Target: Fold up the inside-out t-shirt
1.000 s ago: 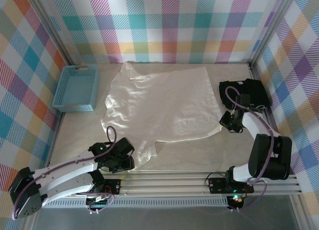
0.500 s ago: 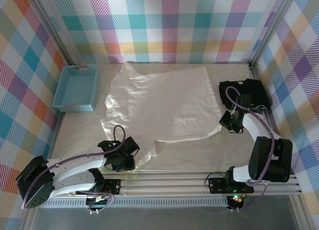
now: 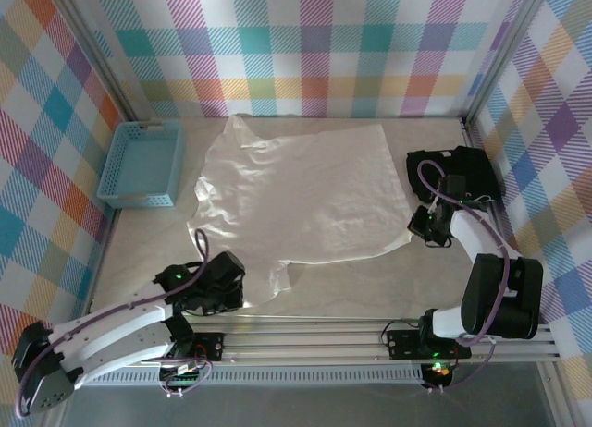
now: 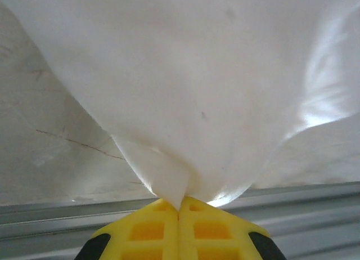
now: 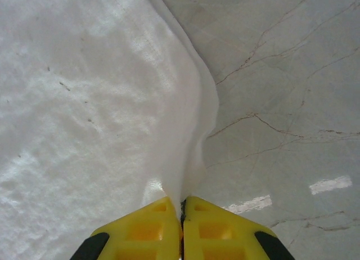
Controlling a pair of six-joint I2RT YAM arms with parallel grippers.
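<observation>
The left hand (image 3: 228, 296) is clamped on the near edge of the shirt (image 3: 296, 191), and a pinch of white cloth is gripped between its yellow fingers (image 4: 147, 231). The right hand (image 3: 418, 229) is likewise closed on the right corner, where a raised fold is held at its fingertips (image 5: 209, 229). The shirt is spread flat across the middle of the desk (image 3: 370, 284), between a blue basket (image 3: 118, 168) on the left and a black garment (image 3: 453, 164) on the right. The cloth is thin, cream-white, faintly glossy and creased, with an uneven outline along the near-left side.
</observation>
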